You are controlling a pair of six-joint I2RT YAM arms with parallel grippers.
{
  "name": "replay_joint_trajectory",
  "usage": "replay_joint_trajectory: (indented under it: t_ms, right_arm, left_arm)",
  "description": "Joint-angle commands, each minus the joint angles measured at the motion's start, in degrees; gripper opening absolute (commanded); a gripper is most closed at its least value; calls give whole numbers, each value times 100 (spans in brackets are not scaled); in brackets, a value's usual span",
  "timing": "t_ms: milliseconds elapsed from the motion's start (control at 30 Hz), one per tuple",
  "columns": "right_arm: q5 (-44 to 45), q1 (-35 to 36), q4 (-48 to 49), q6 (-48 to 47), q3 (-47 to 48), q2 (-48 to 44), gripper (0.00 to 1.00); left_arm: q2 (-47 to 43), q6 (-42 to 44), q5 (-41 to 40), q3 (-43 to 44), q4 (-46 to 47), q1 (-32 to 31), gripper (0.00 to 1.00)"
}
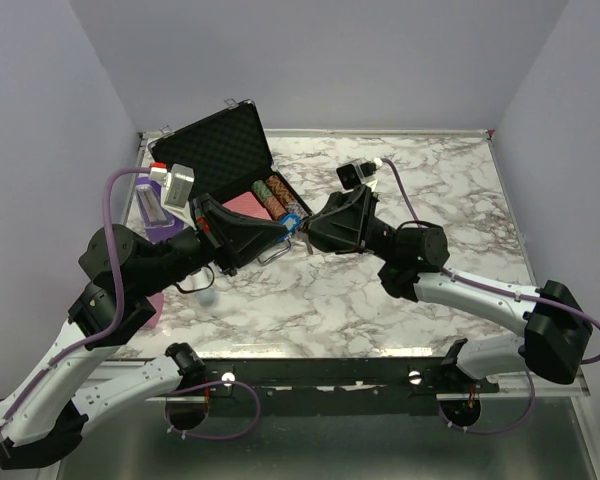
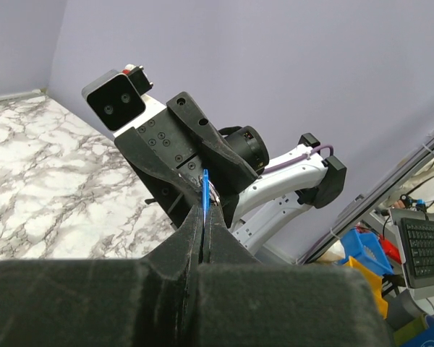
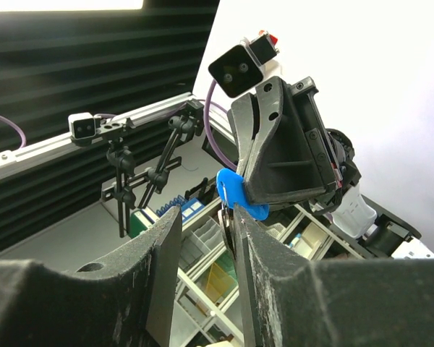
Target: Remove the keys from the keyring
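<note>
The keyring [image 3: 225,217] hangs in the air above the counter [image 1: 430,180], just in front of the open black case [image 1: 220,150], where the two arms meet tip to tip. The left claw [image 2: 205,213] is clenched on the blue tag [image 3: 235,194], which shows edge-on between its pads in its own wrist view. The right claw [image 3: 202,228] faces it with its jaws parted and a clear gap between them. A thin sliver of metal below the tag lies close against one inner pad. Whether that sliver is ring or one of the keys cannot be told, but a silver key shows below the tag in the top view.

The keys are probably light, stiff and slick, apt to swing and twist on the wire ring. The ring itself is likely springy, so a key would have to be worked round the coil rather than pulled straight off. The flat tag gives the left side a firm hold. The right side would do best to pinch a key across its flat blade, near the bow.

The case holds poker chips [image 1: 280,197] close behind the claws, and a purple bottle [image 1: 155,212] stands at the far left beside the left arm. The two claws crowd each other, and a dropped key could fall into the case.
</note>
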Motion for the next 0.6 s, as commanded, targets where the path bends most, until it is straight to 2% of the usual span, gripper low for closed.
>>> replay_joint_trajectory:
  t_ms: [0,200,267,333,567]
  right_arm:
    - [100,42,2177,29,-23,-73,41]
    - [82,42,2124,29,12,-38,35]
    - [65,42,2098,20,3,-37,31]
    - [56,42,2045,20,3,-37,22]
    - [-32,51,1729,-59,-5,-64,10]
  left_arm:
    - [-36,69,-127,-28,-28,-31,0]
    - [-10,78,-136,-28,-28,-31,0]
    - [-19,78,-145,-28,-36,-31,0]
    - [-19,87,-162,-28,-54,-31,0]
    - [-36,122,-145,-20,-98,-31,0]
